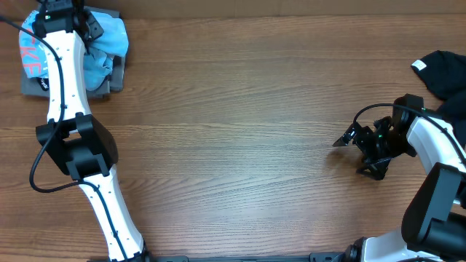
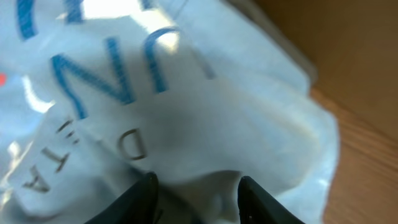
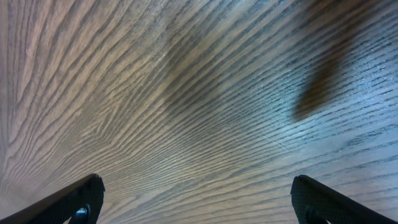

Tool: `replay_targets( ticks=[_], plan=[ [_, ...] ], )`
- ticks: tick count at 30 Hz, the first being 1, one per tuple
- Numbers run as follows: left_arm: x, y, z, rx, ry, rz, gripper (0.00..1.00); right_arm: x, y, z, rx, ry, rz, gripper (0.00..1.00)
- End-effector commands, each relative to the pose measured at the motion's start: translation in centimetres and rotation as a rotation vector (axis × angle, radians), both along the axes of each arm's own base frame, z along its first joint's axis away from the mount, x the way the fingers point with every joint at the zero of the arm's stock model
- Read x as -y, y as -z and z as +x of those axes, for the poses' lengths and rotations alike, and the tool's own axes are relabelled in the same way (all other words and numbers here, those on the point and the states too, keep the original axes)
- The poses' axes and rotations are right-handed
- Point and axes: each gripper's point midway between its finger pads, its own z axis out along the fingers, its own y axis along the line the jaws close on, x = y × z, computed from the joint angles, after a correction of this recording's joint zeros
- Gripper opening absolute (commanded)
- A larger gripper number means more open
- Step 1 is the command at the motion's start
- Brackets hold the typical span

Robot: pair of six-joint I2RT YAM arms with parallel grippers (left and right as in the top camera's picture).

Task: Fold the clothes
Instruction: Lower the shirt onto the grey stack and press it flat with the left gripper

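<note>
The light-blue T-shirt (image 1: 111, 42) with pink-and-white lettering lies bunched on a grey garment (image 1: 116, 78) at the table's far left corner. My left gripper (image 1: 84, 29) hovers above it. In the left wrist view, its fingers (image 2: 196, 196) are narrowly apart with the pale shirt (image 2: 205, 112) below them. A black garment (image 1: 445, 73) lies at the far right edge. My right gripper (image 1: 357, 154) hangs open and empty over bare wood, left of the black garment. Its wide-spread fingers (image 3: 199, 199) frame only table.
The brown wooden table (image 1: 240, 131) fills the overhead view. The left arm stretches from the front left up to the far left corner. A white label shows on the black garment (image 1: 418, 66).
</note>
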Motion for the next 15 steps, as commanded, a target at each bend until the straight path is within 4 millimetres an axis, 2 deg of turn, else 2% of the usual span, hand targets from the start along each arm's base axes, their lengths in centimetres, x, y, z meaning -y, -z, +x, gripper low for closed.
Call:
replay_targets(
  ticks=[1,5,9,12,15],
  plan=[
    [-1.2,1.1,-1.2,-0.039,-0.069,-0.019,0.43,-0.2,0.2,0.1,0.002,0.0,0.006,1.0],
    [-2.0,1.2,-1.4,-0.038,-0.086,-0.021,0.4,-0.2,0.2,0.1,0.003,0.0,0.006,1.0],
    [-3.1,1.3,-0.5,0.004,-0.098,-0.012,0.2,-0.2,0.2,0.1,0.002,0.0,0.006,1.0],
    [-3.7,2.5,0.7,0.031,-0.095,-0.007,0.09,-0.2,0.2,0.1,0.002,0.0,0.006,1.0],
    [-3.5,4.7,1.8,0.038,-0.071,-0.037,0.09,-0.2,0.1,0.0,-0.007,0.011,0.008,1.0]
  ],
)
